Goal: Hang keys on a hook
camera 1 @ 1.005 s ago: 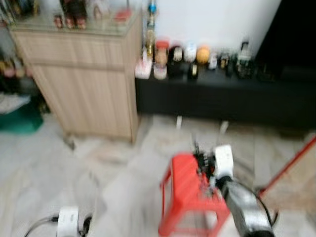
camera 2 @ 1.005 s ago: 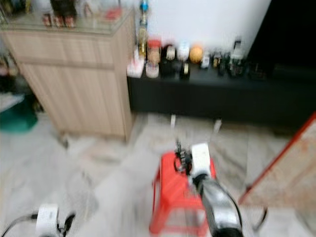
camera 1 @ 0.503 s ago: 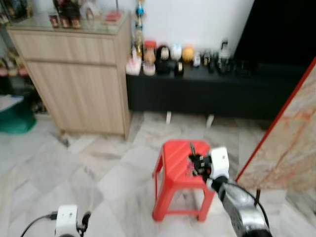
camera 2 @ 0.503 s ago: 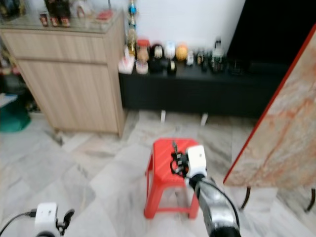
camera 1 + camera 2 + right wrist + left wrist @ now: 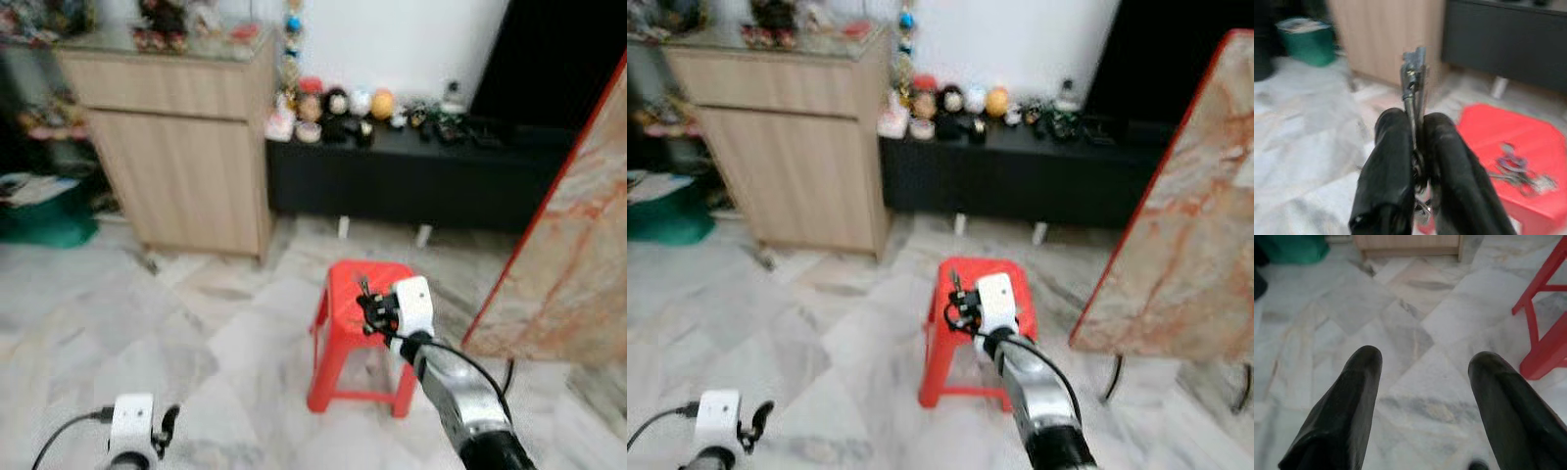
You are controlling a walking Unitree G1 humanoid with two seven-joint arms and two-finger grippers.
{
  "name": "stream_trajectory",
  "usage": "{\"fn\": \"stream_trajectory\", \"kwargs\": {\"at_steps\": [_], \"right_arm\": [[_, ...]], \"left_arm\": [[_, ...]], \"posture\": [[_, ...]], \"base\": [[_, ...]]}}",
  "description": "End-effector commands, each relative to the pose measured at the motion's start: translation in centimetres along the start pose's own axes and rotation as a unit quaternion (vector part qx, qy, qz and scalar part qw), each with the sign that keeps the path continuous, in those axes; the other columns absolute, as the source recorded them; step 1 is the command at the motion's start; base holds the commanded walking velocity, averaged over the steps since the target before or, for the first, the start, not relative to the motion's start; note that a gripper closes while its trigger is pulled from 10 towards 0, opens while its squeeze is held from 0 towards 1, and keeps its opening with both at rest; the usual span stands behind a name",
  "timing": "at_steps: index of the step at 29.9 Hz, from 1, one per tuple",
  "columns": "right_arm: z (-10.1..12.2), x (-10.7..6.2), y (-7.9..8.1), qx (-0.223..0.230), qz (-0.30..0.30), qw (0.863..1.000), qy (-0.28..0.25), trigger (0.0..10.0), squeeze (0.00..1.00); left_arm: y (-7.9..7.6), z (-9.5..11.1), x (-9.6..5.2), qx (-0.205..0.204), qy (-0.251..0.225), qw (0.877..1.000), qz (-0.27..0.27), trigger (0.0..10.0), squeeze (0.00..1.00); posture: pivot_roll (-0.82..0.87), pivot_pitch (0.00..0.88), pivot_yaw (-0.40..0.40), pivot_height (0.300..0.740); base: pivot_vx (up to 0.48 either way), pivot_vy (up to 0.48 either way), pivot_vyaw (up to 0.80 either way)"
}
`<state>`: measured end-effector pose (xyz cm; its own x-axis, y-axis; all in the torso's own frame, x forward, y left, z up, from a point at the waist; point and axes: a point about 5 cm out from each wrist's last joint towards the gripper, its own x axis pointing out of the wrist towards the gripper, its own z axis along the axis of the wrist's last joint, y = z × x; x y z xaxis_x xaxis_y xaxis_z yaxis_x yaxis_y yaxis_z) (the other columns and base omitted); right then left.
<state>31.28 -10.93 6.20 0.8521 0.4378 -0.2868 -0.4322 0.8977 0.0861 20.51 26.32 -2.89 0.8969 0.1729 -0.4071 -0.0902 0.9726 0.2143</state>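
Keys [image 5: 1414,73] in right gripper [image 5: 1415,127] above red stool [image 5: 1508,147]; lettering unreadable.

A small red plastic stool [image 5: 358,338] stands on the pale marble-tiled floor [image 5: 118,323] in front of the robot. Above its seat, the right hand [image 5: 1418,125] pinches a metal key [image 5: 1413,78] between its fingers; a second bunch of keys [image 5: 1520,174] lies on the stool's seat. Behind the stool a long low black surface [image 5: 421,181] runs along the white wall [image 5: 392,44], with a row of small figurines and jars [image 5: 343,106] on it. Left of it stands a tall light-wood cabinet [image 5: 181,147], and left of that a green bin [image 5: 44,215] sits on the floor. Right of the stool leans a red-edged marble-patterned slab [image 5: 1185,235]. The left hand [image 5: 1422,396] hangs low at the left, over the floor.
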Motion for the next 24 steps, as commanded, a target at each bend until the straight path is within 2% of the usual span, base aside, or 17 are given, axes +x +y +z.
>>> {"fn": "stream_trajectory", "kwargs": {"at_steps": [1,3,5,6,7,9,12,13,14,16,17,19,20,21,22,24], "right_arm": [[0.6,0.3,-0.2,-0.010,0.002,1.000,0.001,10.0,0.00],[1.4,1.0,0.3,-0.021,0.021,1.000,0.003,10.0,0.00],[1.7,1.4,0.8,-0.032,0.036,0.999,0.009,10.0,0.00],[2.0,1.8,1.3,-0.040,0.054,0.998,0.017,10.0,0.00],[2.0,1.8,1.3,-0.040,0.054,0.998,0.017,10.0,0.00],[2.3,2.4,2.6,-0.045,0.094,0.994,0.025,10.0,0.00],[2.2,2.6,3.1,-0.053,0.113,0.992,0.033,10.0,0.00],[2.2,2.8,3.3,-0.058,0.117,0.991,0.038,10.0,0.00],[2.2,2.8,3.3,-0.058,0.117,0.991,0.038,10.0,0.00],[2.4,3.1,3.8,-0.053,0.126,0.990,0.039,10.0,0.00],[2.4,3.1,3.8,-0.053,0.126,0.990,0.039,10.0,0.00],[2.5,3.3,4.1,-0.060,0.137,0.988,0.040,10.0,0.00],[2.5,3.3,4.1,-0.060,0.137,0.988,0.040,10.0,0.00],[2.6,3.4,4.4,-0.061,0.145,0.987,0.041,10.0,0.00],[2.7,3.4,4.6,-0.062,0.150,0.986,0.041,10.0,0.00],[2.8,3.5,4.7,-0.060,0.154,0.986,0.039,10.0,0.00]], "left_arm": [[0.1,1.7,0.7,0.005,-0.035,0.999,-0.009,10.0,0.00],[-0.2,3.5,1.4,-0.005,-0.074,0.997,-0.028,10.0,0.00],[-0.6,4.5,1.6,-0.002,-0.093,0.995,-0.042,10.0,0.00],[-1.2,5.5,1.9,-0.002,-0.113,0.992,-0.061,10.0,0.00],[-1.2,5.5,1.9,-0.002,-0.113,0.992,-0.061,10.0,0.00],[-2.3,7.3,2.0,0.005,-0.149,0.983,-0.108,10.0,0.00],[-2.8,8.2,1.9,0.015,-0.165,0.977,-0.138,10.0,0.00],[-3.3,9.0,1.8,0.019,-0.177,0.969,-0.171,10.0,0.00],[-3.3,9.0,1.8,0.019,-0.177,0.969,-0.171,10.0,0.00],[-4.2,10.0,1.3,0.019,-0.187,0.953,-0.237,10.0,0.00],[-4.2,10.0,1.3,0.019,-0.187,0.953,-0.237,10.0,0.00],[-4.9,10.6,0.8,0.025,-0.186,0.942,-0.279,10.0,0.00],[-4.9,10.6,0.8,0.025,-0.186,0.942,-0.279,10.0,0.00],[-5.3,10.7,0.5,0.067,-0.177,0.930,-0.314,10.0,0.00],[-5.4,10.7,0.4,0.086,-0.170,0.925,-0.329,10.0,0.00],[-5.5,10.8,0.3,0.088,-0.166,0.922,-0.338,10.0,0.00]], "posture": [[0.12,0.000,-0.072,0.740],[0.12,0.000,-0.077,0.740],[0.12,0.000,-0.078,0.740],[0.11,0.000,-0.077,0.740],[0.11,0.000,-0.077,0.740],[0.12,0.000,-0.086,0.740],[0.12,0.000,-0.086,0.740],[0.12,0.000,-0.088,0.740],[0.12,0.000,-0.088,0.740],[0.12,0.000,-0.092,0.740],[0.12,0.000,-0.092,0.740],[0.12,0.000,-0.094,0.740],[0.12,0.000,-0.094,0.740],[0.12,0.000,-0.099,0.740],[0.12,0.000,-0.099,0.740],[0.12,0.000,-0.101,0.740]], "base": [[0.000,0.000,0.00],[0.000,0.000,0.00],[0.000,0.000,0.00],[0.000,0.000,0.00],[0.000,0.000,0.00],[0.000,0.000,0.00],[0.000,0.000,0.00],[0.000,0.000,0.00],[0.000,0.000,0.00],[0.000,0.000,0.00],[0.000,0.000,0.00],[0.000,0.000,0.00],[0.000,0.000,0.00],[0.000,0.000,0.00],[0.000,0.000,0.00],[0.000,0.000,0.00]]}}
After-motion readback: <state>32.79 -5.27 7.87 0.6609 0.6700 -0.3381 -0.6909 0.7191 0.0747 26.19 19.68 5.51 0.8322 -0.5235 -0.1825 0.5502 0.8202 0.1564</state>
